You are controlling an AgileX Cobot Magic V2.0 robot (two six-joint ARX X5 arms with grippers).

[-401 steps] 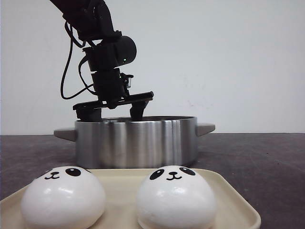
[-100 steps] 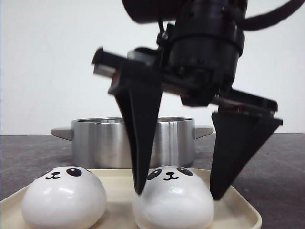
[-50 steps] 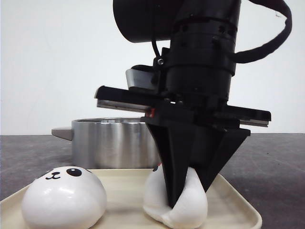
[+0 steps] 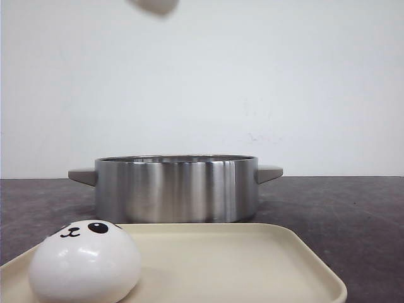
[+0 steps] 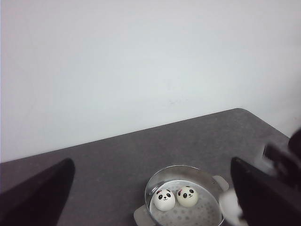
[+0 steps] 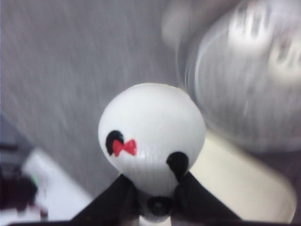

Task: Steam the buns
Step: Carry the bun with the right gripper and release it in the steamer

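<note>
Right wrist view: the right gripper is pinching a bun, fingers pressed into its upper sides, red bow and black ear patches showing.
Carried bun: high in the air; only its white underside peeks in at the top of the front view, up and left of centre.
Pot: the steel pot stands on the counter behind the tray, below the lifted bun.
Key relation: the pot lies down and forward from the carried bun, so I judge the next move is across and down.
Pot contents: two buns sit side by side; room remains beside them.
Tray: one bun waits at its left end.
Left gripper: spread wide, hanging high above the pot, holding nothing.
</note>
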